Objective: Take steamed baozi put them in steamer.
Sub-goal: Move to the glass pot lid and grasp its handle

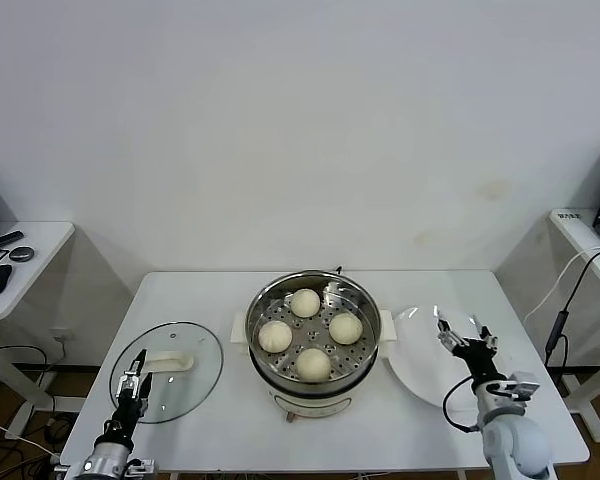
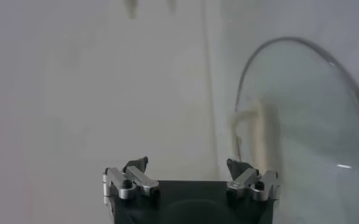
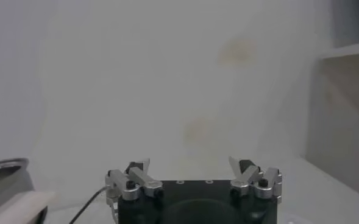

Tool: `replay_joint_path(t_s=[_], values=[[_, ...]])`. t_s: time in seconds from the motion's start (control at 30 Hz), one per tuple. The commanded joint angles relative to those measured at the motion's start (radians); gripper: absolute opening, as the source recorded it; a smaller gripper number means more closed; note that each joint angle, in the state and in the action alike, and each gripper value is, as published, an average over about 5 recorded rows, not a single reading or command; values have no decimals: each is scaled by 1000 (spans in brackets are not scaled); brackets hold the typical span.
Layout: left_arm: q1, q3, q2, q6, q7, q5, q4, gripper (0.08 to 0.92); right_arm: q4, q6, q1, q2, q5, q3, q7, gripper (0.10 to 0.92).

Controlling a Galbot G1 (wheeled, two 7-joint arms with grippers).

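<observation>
4 cream-white baozi (image 1: 311,334); shiny steel steamer (image 1: 360,300), perforated tray; white plate (image 1: 417,368).

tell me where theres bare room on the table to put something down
Free: the far strip of table behind the glass lid, and the near edge between lid and steamer. The plate is bare, with the right gripper over it. Crowded: the steamer, holding four baozi.

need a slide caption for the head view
Four baozi sit in the steamer; both grippers open, empty.
</observation>
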Motion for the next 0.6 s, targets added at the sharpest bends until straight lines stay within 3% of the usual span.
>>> replay_joint_path(t_s=[0.03, 0.6], values=[[-45, 20, 11, 13, -21, 42, 63, 823, -12, 17, -14, 14, -24, 7, 3, 823], [-151, 51, 17, 3, 18, 32, 137, 823, -27, 28, -19, 25, -33, 17, 3, 823]])
